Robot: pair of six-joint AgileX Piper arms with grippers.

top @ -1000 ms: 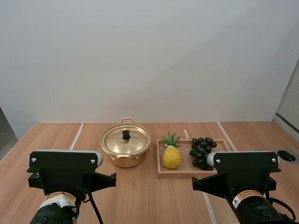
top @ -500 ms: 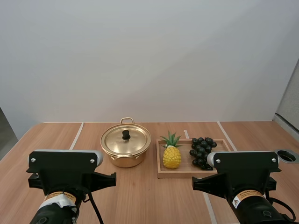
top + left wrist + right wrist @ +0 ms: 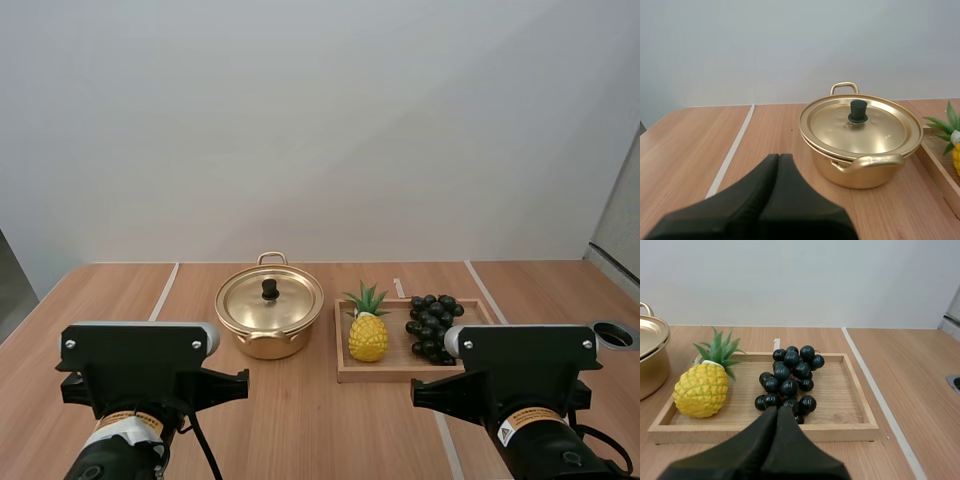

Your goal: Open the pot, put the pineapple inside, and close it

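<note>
A gold pot (image 3: 269,322) stands at the table's middle with its lid (image 3: 270,298) on, a black knob (image 3: 270,288) on top. To its right a yellow pineapple (image 3: 368,331) with green leaves lies in a wooden tray (image 3: 375,372). In the left wrist view the pot (image 3: 860,149) and lid (image 3: 861,125) are ahead of my left gripper (image 3: 778,158), which is shut on nothing, well short of the pot. In the right wrist view my right gripper (image 3: 778,410) is shut before the tray (image 3: 760,432), with the pineapple (image 3: 702,389) off to one side.
Dark grapes (image 3: 432,325) lie in the tray beside the pineapple; in the right wrist view the grapes (image 3: 788,381) are just beyond my fingertips. White lines (image 3: 164,291) cross the wooden table. A round hole (image 3: 617,335) sits at the table's right edge.
</note>
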